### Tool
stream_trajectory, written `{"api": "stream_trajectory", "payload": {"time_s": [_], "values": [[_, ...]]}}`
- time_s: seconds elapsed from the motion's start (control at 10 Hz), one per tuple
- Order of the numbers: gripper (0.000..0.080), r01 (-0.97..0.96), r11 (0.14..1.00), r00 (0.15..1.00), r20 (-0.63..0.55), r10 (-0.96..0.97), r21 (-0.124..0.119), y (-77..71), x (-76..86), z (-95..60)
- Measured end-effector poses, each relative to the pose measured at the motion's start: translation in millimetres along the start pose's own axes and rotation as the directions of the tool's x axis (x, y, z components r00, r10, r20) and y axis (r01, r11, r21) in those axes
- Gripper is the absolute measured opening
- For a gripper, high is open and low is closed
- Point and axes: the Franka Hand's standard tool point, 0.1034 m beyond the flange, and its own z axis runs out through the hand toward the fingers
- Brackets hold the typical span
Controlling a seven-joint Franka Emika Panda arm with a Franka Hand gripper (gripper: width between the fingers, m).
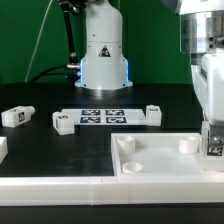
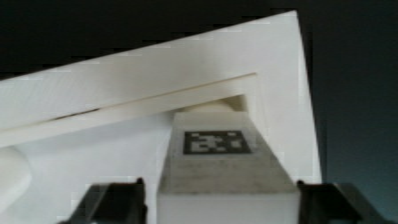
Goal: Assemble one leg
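My gripper [image 1: 212, 138] is at the exterior view's right, over the right corner of the large white panel [image 1: 160, 157]. It is opening around a leg [image 1: 213, 148], a small white block with a marker tag, upright at the panel's corner. In the wrist view the leg [image 2: 217, 145] fills the space between the two dark fingers [image 2: 111, 202], its tag facing the camera, and the panel [image 2: 143, 95] lies beyond it. I cannot tell whether the leg's lower end sits in a corner socket.
Three more legs lie on the black table: one at the far left [image 1: 17, 115], one by the marker board's left end [image 1: 62, 122], one by its right end [image 1: 152, 111]. The marker board [image 1: 100, 115] lies in front of the robot base [image 1: 103, 55]. A white part [image 1: 3, 148] shows at the left edge.
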Motion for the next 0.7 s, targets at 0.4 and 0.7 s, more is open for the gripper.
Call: {"api": "stream_trajectory", "payload": {"time_s": [0.4,0.7], "values": [[0.0639,0.317,0.948,0.948,0.003,-0.317,-0.016,1.0,3.5,0.5],[0.0649,0.569,0.822,0.822,0.01,-0.569,-0.02,1.9,3.1,0.6]]}}
